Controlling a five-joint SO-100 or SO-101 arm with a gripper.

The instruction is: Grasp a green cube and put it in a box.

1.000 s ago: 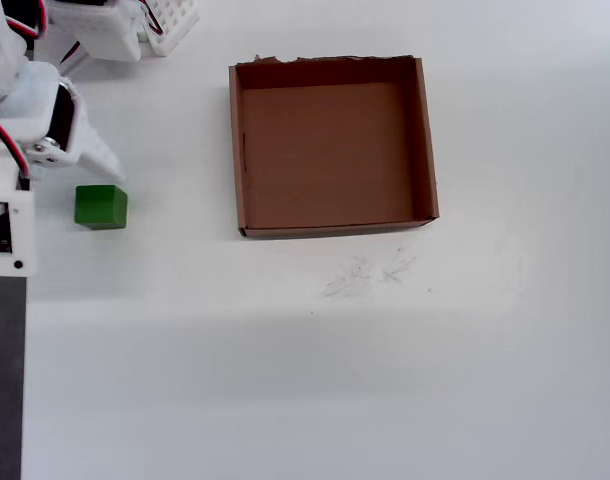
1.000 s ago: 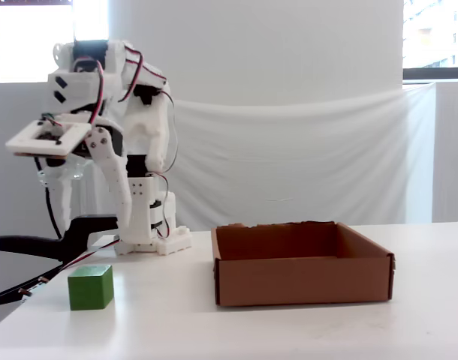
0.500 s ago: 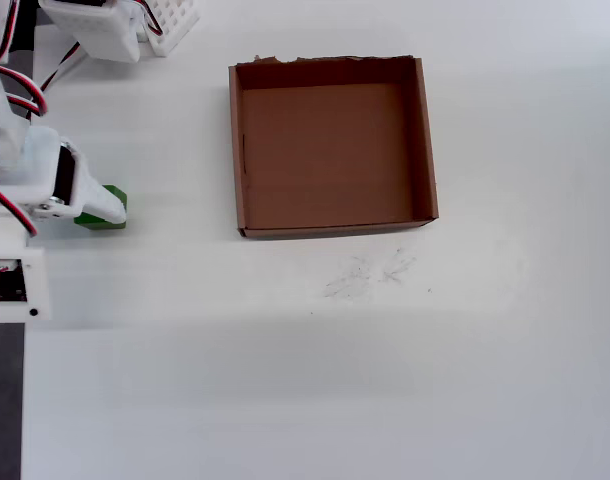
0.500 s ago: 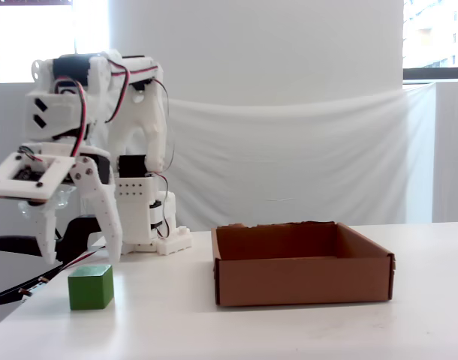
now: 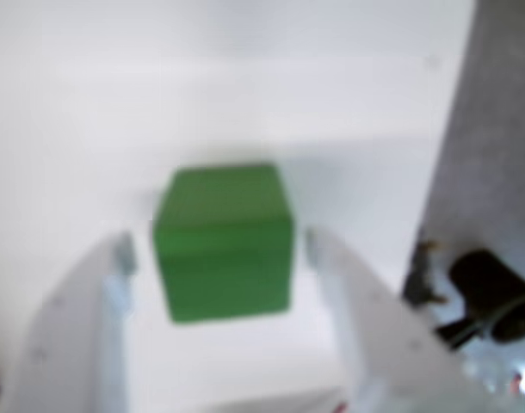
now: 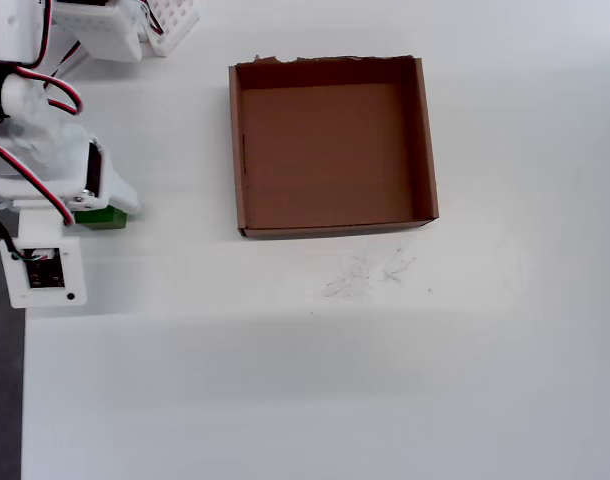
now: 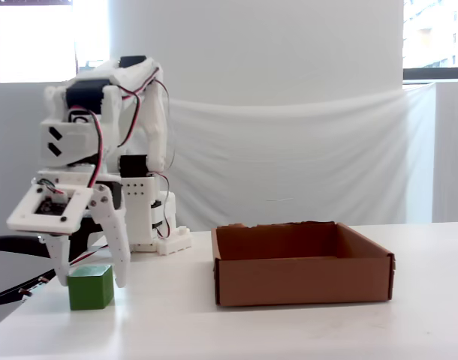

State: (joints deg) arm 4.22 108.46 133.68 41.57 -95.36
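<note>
The green cube (image 5: 224,241) sits on the white table between my two white fingers (image 5: 116,275), with a gap on each side. In the fixed view my gripper (image 7: 92,280) is open and lowered around the cube (image 7: 91,288), its fingertips near the tabletop. From overhead the gripper (image 6: 103,203) covers most of the cube (image 6: 101,218); only a green sliver shows. The box (image 6: 330,231), a shallow brown cardboard tray with a ragged far edge, lies to the right of the cube and holds nothing (image 7: 300,281).
The arm's white base (image 6: 105,25) stands at the back left (image 7: 150,225). The table's left edge (image 6: 21,400) runs close beside the cube, with dark floor and a black cable (image 5: 486,284) beyond. Faint scuff marks (image 6: 365,275) lie in front of the box.
The gripper has come down and forward from above the table's back left. Its open fingers now straddle the cube. The cube and box have not moved.
</note>
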